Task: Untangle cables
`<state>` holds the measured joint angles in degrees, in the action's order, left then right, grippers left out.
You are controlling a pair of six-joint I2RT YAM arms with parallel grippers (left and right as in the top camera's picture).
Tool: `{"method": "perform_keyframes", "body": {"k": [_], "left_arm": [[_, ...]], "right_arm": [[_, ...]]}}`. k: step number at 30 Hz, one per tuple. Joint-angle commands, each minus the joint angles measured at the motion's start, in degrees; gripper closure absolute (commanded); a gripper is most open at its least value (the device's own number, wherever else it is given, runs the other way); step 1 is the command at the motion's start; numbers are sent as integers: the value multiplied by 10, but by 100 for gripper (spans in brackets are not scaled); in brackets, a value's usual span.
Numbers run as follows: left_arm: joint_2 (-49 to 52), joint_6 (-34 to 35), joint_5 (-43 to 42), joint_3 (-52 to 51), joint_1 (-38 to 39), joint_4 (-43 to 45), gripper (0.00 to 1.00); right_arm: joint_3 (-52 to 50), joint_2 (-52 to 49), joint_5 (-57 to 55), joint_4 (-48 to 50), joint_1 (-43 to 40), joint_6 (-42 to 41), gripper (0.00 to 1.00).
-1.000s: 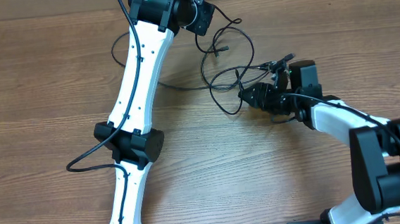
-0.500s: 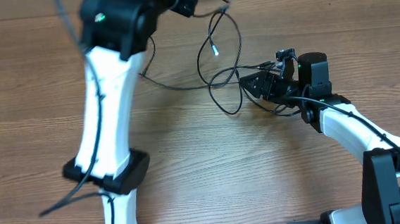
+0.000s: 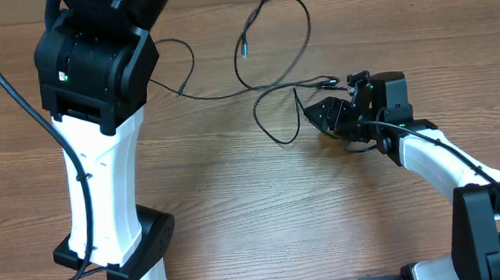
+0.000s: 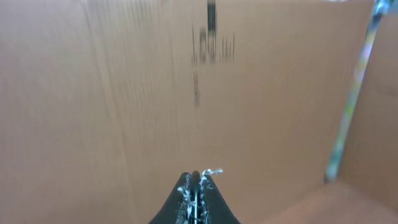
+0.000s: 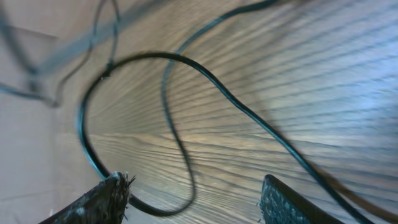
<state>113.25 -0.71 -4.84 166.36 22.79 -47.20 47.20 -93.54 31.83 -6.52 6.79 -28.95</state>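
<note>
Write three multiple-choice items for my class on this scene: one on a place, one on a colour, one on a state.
1. What is down beside the loops of the thin black flexible cables? A. a human hand B. the right gripper C. scissors
2. The flat table is: A. brown wood-grain B. green C. white
3. The right gripper's jaws stand: A. shut on a plug B. open C. taped together
Answers: 1 B, the overhead view shows it at the loops; 2 A, the grain shows all over; 3 B, its fingertips stand apart in the right wrist view.
</note>
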Motion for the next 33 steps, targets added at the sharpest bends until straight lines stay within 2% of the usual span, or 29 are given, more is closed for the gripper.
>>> {"method": "perform_keyframes", "body": {"k": [1,4,6,9,15,19,21,27,30,33], "left_arm": [[-10,17,4,7,0,48,96],[-11,52,4,7,0,86,96],[-11,74,3,7,0,102,96],[-11,87,3,7,1,102,96],[-11,84,4,7,1,53,96],[-11,85,3,7,1,57,96],[-12,85,3,7,1,63,96],[-13,85,-30,7,1,54,96],[-13,85,-54,7,1,40,96],[-13,85,-79,7,1,36,96]], "right_arm": [[-3,-17,-40,-1,0,2,33],[-3,-30,-42,4,0,0,33],[-3,-40,-42,11,0,-18,24],[-3,-45,-42,17,0,-41,16],[-3,-45,-41,16,0,-41,13],[-3,-45,-18,25,0,-40,12],[-3,-45,35,55,0,-37,11],[-3,-45,276,226,0,-21,10],[-3,-45,290,299,0,-30,11],[-3,-45,213,351,0,-68,10]]}}
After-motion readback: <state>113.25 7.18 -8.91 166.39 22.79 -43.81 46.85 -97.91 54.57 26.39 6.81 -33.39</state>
